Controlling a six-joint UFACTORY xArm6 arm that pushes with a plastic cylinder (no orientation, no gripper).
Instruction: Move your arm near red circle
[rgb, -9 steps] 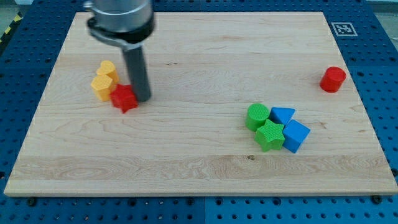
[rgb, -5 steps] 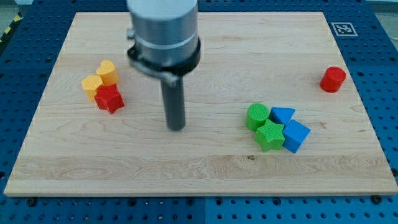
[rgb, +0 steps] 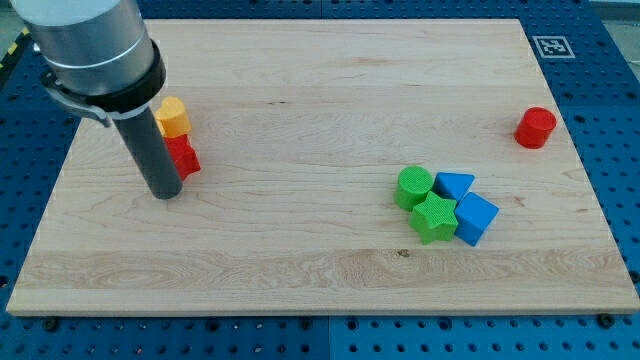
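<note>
Wooden board on blue pegboard table.

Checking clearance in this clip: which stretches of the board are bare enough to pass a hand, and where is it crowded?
Bare: the wide middle between the red star and the green circle, and the strip along the view's bottom. Crowded: the view's left, where my tip sits beside the red star and yellow block, and around the green star and blue blocks.
</note>
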